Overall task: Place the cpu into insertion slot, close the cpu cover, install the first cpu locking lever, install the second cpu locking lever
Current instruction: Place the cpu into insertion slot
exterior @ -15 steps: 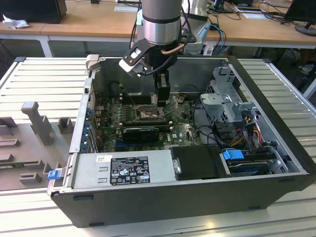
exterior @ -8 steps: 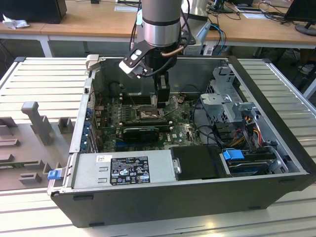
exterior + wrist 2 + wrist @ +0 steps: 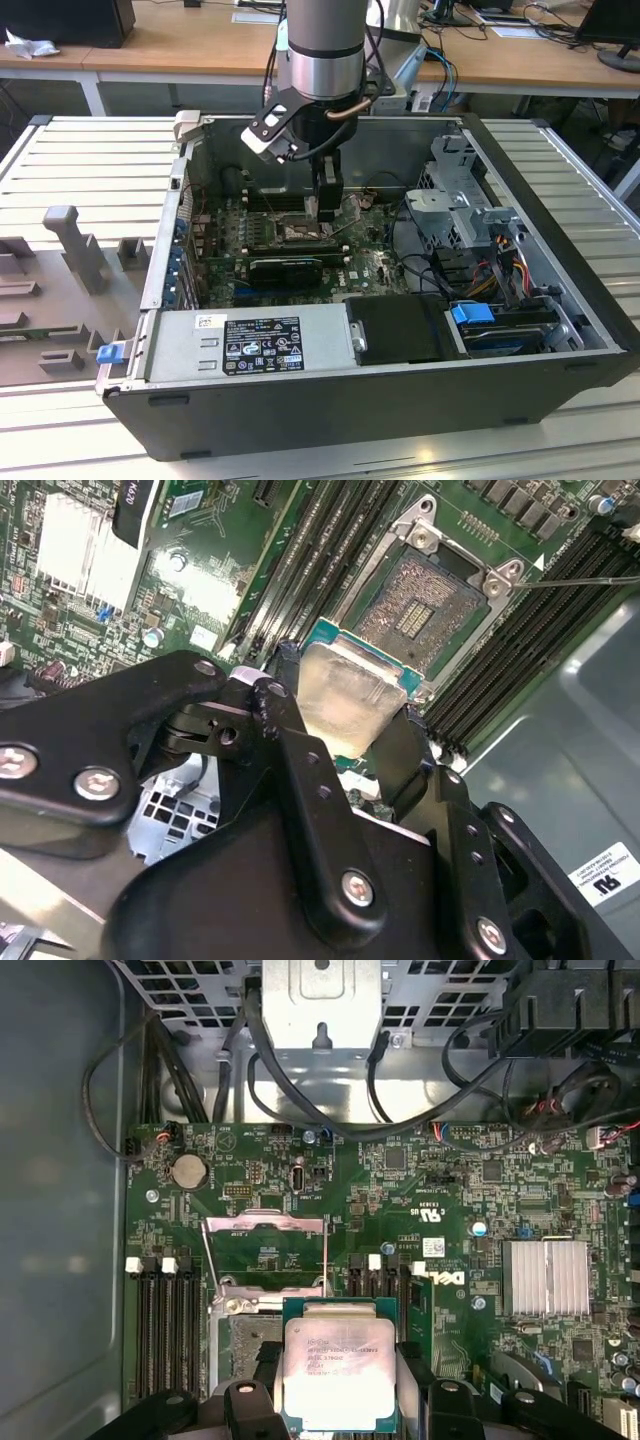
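Silver-grey metal caps the cpu (image 3: 350,695), which the gripper (image 3: 348,718) pinches by two opposite edges, its black fingers (image 3: 290,740) narrowed onto the chip. The first step, placing, looks to be the one in hand. In both wrist views the chip hangs above the green motherboard (image 3: 450,1190), overlapping one edge of the insertion slot (image 3: 425,605) rather than sitting in it. The socket's pale contact field lies bare and the cpu cover (image 3: 265,1225) stands tilted up off it, so nothing of the closing or the levers appears done. Seating, I judge, calls for the chip centred over the frame, square to its sides and level. In the exterior view the arm (image 3: 320,60) drops straight from the top middle of the frame into the open computer case (image 3: 560,230), wrist vertical, with the gripper just above the board.
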Controlling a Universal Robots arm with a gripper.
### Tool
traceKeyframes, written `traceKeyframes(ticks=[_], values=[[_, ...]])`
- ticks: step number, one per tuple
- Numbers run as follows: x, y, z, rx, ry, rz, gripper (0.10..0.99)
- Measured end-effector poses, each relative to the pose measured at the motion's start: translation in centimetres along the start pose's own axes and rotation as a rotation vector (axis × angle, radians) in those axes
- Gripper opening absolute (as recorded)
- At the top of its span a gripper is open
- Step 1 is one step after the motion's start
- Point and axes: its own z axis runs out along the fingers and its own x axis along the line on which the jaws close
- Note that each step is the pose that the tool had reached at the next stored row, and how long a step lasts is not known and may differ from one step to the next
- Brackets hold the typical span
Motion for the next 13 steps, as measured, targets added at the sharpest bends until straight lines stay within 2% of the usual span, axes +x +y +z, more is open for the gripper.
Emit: traceKeyframes(ticks=[6,9,13], values=[[0.38,-0.14,1.38,0.001,0.0003,0.001,0.537],[0.38,-0.20,1.70,0.001,0.0030,-0.035,0.537],[0.48,-1.19,1.83,0.001,0.0033,-0.041,0.537]])
